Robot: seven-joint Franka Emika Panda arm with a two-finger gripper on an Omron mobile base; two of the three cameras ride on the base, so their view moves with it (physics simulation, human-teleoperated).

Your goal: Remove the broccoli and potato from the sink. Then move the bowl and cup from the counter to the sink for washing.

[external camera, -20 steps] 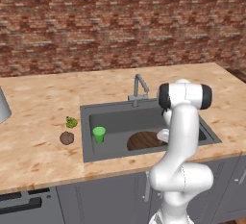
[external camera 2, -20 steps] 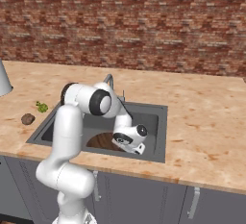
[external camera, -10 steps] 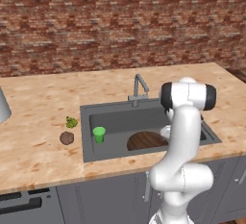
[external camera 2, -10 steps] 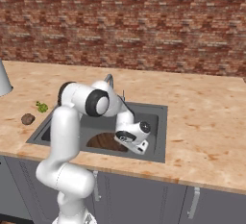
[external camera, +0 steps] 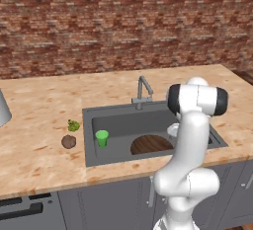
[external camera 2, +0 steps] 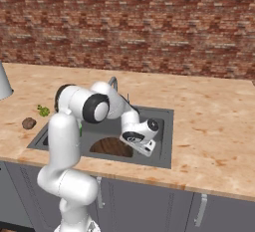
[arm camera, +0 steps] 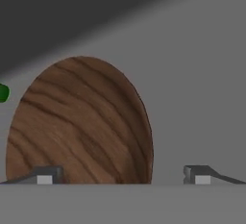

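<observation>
Counter (external camera: 44, 115) spans mid frame in both base views. Sink (external camera: 113, 123) set centre. Bowl (external camera: 150, 145) lies in sink, lower centre, beside arm. Gripper (arm camera: 123, 175) above bowl, jaws spread wide, holding nothing. Cup (external camera: 102, 137) upright in sink, left part. Potato (external camera: 68, 141) and broccoli (external camera: 73, 125) on counter just left of sink.

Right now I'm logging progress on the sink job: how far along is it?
It looks all but finished. Done: the broccoli and potato lie on the counter left of the sink; the cup stands upright in the basin and the bowl lies on its floor. In hand: nothing, the pincer is open just over the bowl. Left: pulling the arm clear.
</observation>
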